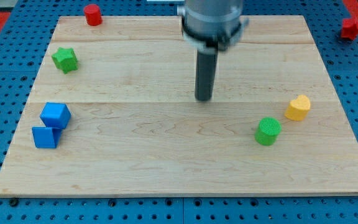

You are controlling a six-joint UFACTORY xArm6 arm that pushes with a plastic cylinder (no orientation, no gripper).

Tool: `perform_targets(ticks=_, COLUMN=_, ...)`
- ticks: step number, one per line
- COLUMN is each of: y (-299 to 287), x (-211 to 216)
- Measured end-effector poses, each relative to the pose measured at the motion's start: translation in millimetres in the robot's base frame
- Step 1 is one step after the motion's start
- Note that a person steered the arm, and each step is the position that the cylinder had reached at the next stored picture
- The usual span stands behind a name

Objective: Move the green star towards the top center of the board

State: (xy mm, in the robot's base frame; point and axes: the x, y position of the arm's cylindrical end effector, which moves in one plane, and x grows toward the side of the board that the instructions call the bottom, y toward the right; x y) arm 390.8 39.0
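Observation:
The green star [64,60] lies near the left edge of the wooden board [166,162], in its upper part. My tip [203,98] stands near the middle of the board, far to the right of the green star and a little lower in the view. It touches no block. The rod rises from the tip to the arm's grey body at the view's top.
A red cylinder [92,14] stands at the board's top left edge. A blue cube [55,115] and a blue block [45,137] sit together at the left. A green cylinder [268,131] and a yellow heart [298,107] lie at the right. A red block [351,27] lies off the board, top right.

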Motion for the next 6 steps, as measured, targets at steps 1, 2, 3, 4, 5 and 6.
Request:
perform_targets(ticks=1, y=-35.3, x=-31.0)
perform_targets(ticks=2, y=-149.9, x=41.2)
perform_targets(ticks=3, y=-233.9, x=-21.8)
perform_targets(ticks=4, y=-108.7, x=19.7)
perform_targets(ticks=5, y=-185.0, x=69.3)
perform_targets(ticks=6, y=-289.5, x=1.9)
